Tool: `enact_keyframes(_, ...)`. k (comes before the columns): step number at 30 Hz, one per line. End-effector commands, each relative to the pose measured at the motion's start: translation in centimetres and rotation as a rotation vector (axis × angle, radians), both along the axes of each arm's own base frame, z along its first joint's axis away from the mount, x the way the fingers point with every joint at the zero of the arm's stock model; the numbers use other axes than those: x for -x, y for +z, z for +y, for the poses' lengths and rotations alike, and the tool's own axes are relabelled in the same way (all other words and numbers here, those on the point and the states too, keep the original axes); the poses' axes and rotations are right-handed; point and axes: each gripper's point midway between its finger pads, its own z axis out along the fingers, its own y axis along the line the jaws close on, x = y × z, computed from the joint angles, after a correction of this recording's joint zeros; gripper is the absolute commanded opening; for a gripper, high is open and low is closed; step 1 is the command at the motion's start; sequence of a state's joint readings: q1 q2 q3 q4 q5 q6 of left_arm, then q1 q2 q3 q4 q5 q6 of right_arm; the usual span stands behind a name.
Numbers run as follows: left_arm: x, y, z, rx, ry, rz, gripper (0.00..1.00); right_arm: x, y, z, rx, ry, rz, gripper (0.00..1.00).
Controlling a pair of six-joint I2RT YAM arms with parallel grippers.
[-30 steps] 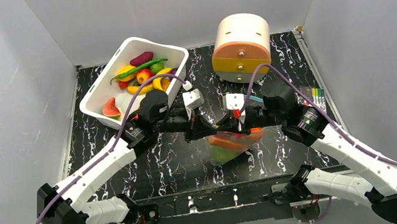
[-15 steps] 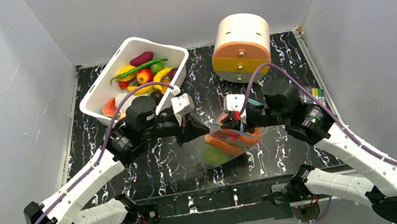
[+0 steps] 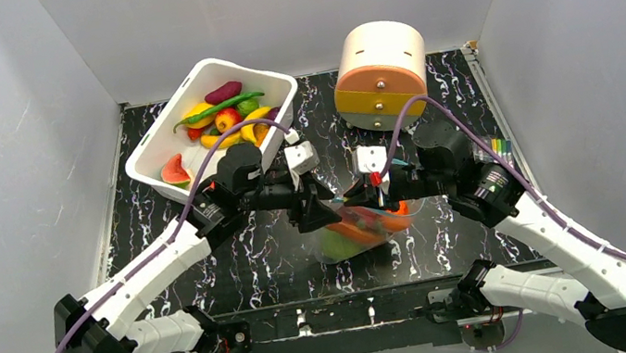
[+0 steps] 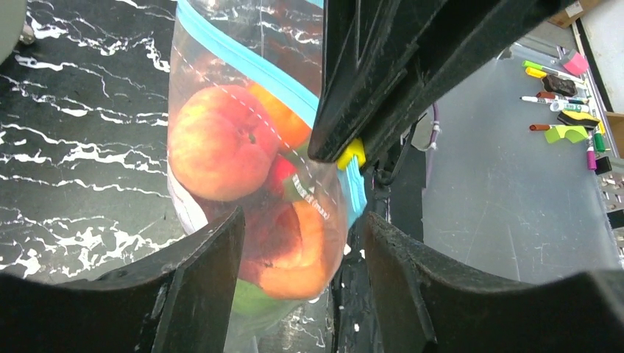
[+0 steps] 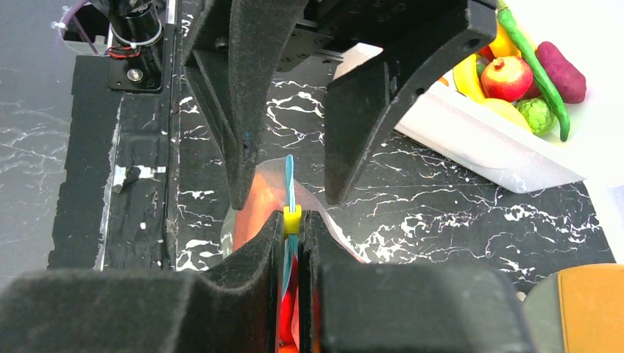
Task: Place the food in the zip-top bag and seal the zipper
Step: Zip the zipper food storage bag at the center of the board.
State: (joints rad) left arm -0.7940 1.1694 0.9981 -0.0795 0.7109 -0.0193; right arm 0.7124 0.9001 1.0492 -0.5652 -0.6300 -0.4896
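- The left arm [image 3: 153, 261] runs from its base at the lower left of the top view up and rightward to the centre. Its forearm is nearly level over the counter [image 3: 247, 261].
- The left gripper [image 4: 302, 220] stands wide and holds nothing, with one finger on each side of the zip-top bag [image 3: 347, 239]. In the right wrist view the zipper [image 5: 288, 176] rises between those fingers with a gap on either side.
- The right arm [image 3: 541, 227] comes in from the lower right, elbow bent, its wrist pointing left toward the centre.
- The right gripper [image 5: 293, 223] is pinched tight on the zipper, at a small yellow piece [image 4: 352, 153] on the strip.
- The bag hangs tilted from that grip at the centre of the top view. Whether its lower end touches the counter cannot be told.
- The food [image 4: 294, 250] sits inside the bag, a peach [image 4: 217, 143] above orange and green pieces.
- More toy produce fills the white bin [image 3: 152, 158] at upper left.
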Motion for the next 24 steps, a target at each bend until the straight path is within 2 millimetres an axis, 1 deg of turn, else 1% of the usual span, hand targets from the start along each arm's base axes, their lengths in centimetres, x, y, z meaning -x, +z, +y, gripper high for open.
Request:
enact_keyframes(1,-0.2,3.2,-1.0,0.084,-0.040,-0.055,0.57,-0.1,2.4,0.8,-0.085,0.027,-0.057,0.00)
enact_keyframes(4,-0.4,3.4,-1.2,0.094,-0.042,-0.064,0.55,-0.1,2.2,1.0,-0.087,0.035,-0.049,0.00)
enact_keyframes(6,-0.4,3.6,-1.3,0.099,-0.047,-0.070,0.49,-0.2,2.0,1.0,-0.083,0.035,-0.044,0.00)
enact_keyframes(7,-0.5,3.7,-1.4,0.100,-0.048,-0.072,0.43,-0.2,1.9,1.1,-0.080,0.033,-0.042,0.00)
enact_keyframes(8,-0.5,3.9,-1.4,0.102,-0.050,-0.078,0.33,-0.3,1.7,1.0,-0.073,0.028,-0.038,0.00)
enact_keyframes(9,-0.5,4.1,-1.4,0.106,-0.051,-0.084,0.18,-0.4,1.4,1.0,-0.062,0.022,-0.037,0.00)
enact_keyframes(10,-0.4,4.3,-1.3,0.108,-0.052,-0.091,0.06,-0.6,1.2,0.8,-0.047,0.011,-0.040,0.00)
enact_keyframes(11,-0.3,4.4,-1.1,0.110,-0.053,-0.099,0.00,-0.8,0.9,0.5,-0.028,-0.001,-0.042,0.00)
enact_keyframes(18,0.1,4.8,0.9,0.109,0.004,-0.188,0.00,-1.7,0.4,-1.5,0.067,-0.086,-0.091,0.00)
enact_keyframes(24,0.2,5.5,2.3,0.101,0.047,-0.245,0.00,-1.7,-0.5,-2.2,0.108,-0.107,-0.079,0.00)
